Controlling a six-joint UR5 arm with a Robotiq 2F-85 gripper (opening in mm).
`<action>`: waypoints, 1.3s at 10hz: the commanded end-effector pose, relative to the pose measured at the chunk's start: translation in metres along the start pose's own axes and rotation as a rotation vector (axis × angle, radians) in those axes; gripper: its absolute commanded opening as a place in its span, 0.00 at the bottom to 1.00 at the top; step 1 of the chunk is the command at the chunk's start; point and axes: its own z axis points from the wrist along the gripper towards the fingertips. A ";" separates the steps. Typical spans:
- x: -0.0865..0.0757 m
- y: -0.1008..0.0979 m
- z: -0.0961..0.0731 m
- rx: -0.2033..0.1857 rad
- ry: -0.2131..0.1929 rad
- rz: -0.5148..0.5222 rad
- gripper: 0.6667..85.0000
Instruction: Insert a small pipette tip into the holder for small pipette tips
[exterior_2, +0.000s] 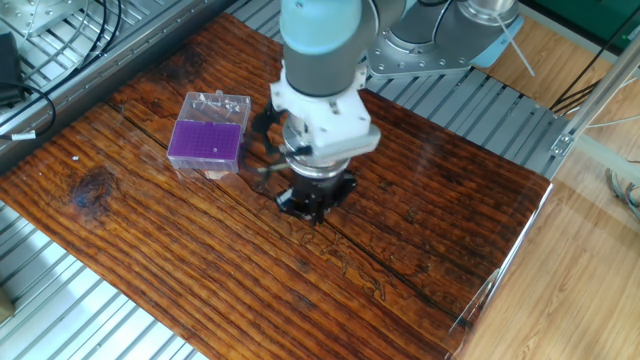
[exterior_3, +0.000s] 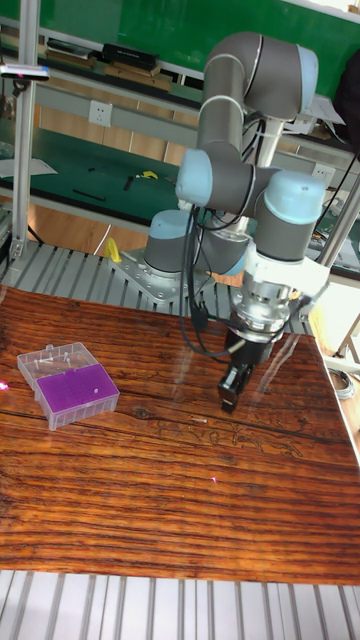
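Pointing straight down, arm (exterior_3: 235, 160) poised above table (exterior_2: 420, 230), jaws' spread unclear, purple-topped holder (exterior_2: 207, 142) well apart.

Arm (exterior_3: 225, 180) bent over, wrist (exterior_2: 322, 125) pointing straight down, black gripper (exterior_3: 230, 398) low with fingertips close together; whether anything is clamped cannot be told.

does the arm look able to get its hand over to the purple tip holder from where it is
Probably yes. The hand hangs low over bare wood, apart from the holder for small pipette tips, and nothing stands on the table between them. The purple top plate faces up and is uncovered, so the way looks free.
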 end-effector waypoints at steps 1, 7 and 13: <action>0.006 -0.001 0.019 0.010 0.018 -0.132 0.18; 0.032 -0.010 0.019 0.007 0.085 -0.253 0.19; 0.029 0.000 0.022 -0.023 0.111 -0.311 0.40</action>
